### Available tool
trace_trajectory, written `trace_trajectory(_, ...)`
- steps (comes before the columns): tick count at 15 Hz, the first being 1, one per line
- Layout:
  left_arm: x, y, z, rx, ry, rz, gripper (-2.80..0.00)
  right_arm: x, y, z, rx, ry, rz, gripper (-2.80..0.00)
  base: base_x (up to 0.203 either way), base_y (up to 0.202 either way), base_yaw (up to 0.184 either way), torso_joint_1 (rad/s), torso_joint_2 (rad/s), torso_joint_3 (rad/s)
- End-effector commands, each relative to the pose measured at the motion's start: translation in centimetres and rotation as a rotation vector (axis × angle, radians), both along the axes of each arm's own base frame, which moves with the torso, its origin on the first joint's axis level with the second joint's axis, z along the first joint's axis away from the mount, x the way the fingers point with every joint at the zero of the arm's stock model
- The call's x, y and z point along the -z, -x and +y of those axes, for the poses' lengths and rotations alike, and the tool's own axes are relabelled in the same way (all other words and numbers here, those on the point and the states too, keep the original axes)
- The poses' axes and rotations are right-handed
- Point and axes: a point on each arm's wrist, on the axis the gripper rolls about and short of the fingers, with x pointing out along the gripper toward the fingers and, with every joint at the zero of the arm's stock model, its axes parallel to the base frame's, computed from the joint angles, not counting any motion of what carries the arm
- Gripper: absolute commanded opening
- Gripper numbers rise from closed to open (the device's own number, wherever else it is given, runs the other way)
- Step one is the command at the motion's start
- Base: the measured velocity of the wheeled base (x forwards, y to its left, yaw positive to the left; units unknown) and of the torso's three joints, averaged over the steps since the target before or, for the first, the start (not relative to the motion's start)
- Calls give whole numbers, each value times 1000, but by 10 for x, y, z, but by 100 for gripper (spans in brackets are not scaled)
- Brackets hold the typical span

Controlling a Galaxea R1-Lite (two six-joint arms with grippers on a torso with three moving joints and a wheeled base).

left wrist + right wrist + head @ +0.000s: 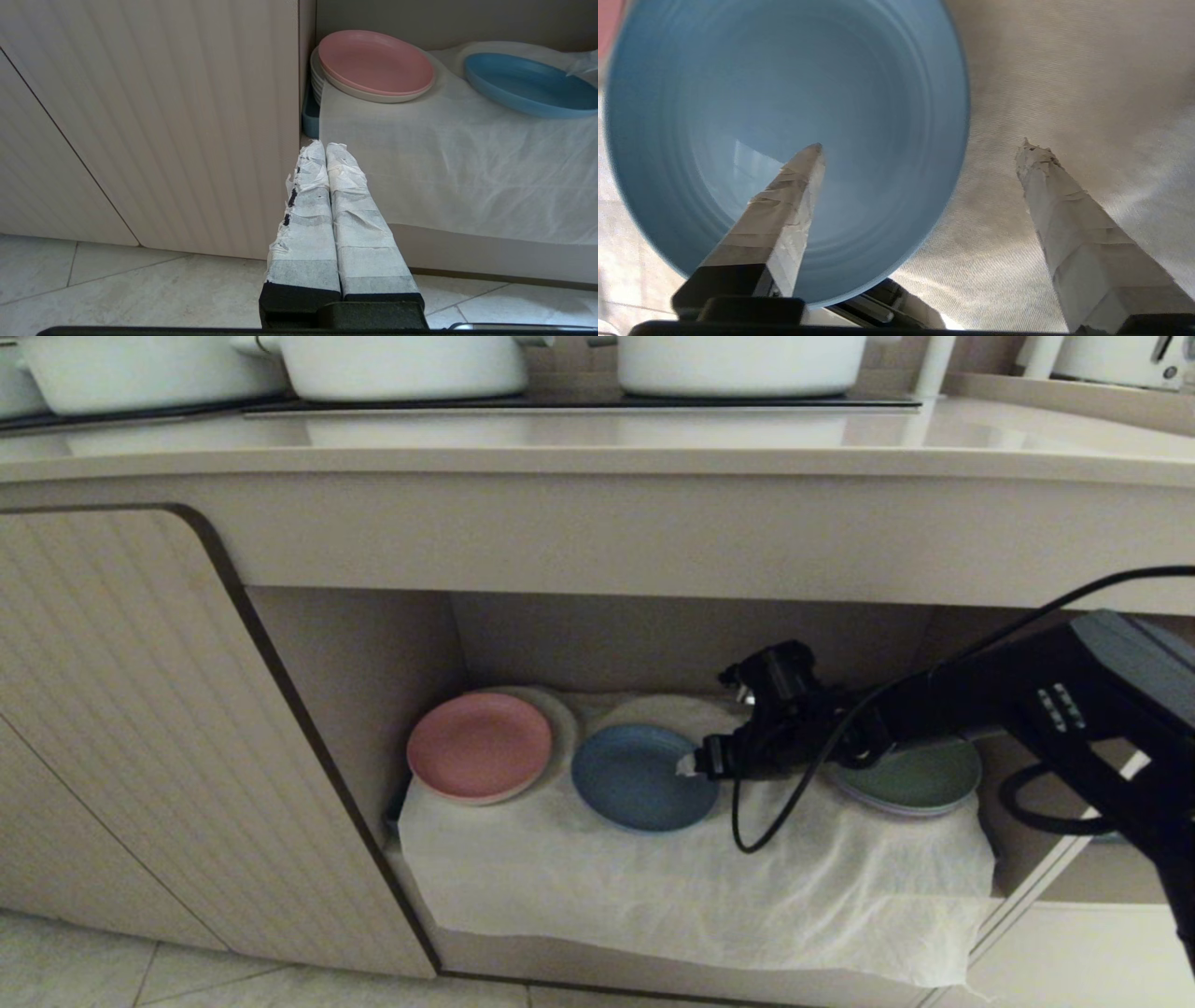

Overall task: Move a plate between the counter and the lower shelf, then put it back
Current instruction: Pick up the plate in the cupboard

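The light-blue plate (635, 789) lies flat on the white cloth of the lower shelf (373, 663), between a pink plate and a green one. My right gripper (709, 751) reaches into the shelf at the blue plate's right rim. In the right wrist view the gripper (922, 147) is open wide. One taped finger (784, 219) hangs over the plate (784, 102) and the other (1069, 219) over the cloth, with the rim between them. Nothing is gripped. My left gripper (325, 146) is shut and empty, low in front of the cabinet. The counter (597, 439) runs above.
The pink plate (478, 745) tops a stack at the shelf's left end, and the green plate (920, 775) sits at the right behind my arm. White pots (401, 364) stand on the counter. A ribbed cabinet door (121, 728) flanks the shelf. A black cable (747, 821) loops below the gripper.
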Motion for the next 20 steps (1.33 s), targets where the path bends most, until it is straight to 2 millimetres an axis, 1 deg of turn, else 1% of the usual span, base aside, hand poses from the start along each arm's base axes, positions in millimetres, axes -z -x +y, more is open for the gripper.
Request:
trace_trajectory(1,0,0,0,0,0,0,-280,5,0,1,-10,11,10,0,0,0,0,0,0,0)
trace_trajectory(5,0,0,0,0,0,0,-280,8,1,3,-20,28,30,0,0,0,0,0,0,0)
trace_trajectory(14,0,0,0,0,0,0,-280,18,3,18,-55,39,35,0,0,0,0,0,0,0)
trace_trajectory(20,0,0,0,0,0,0,-280,16,-1,19,-52,35,22,0,0,0,0,0,0,0)
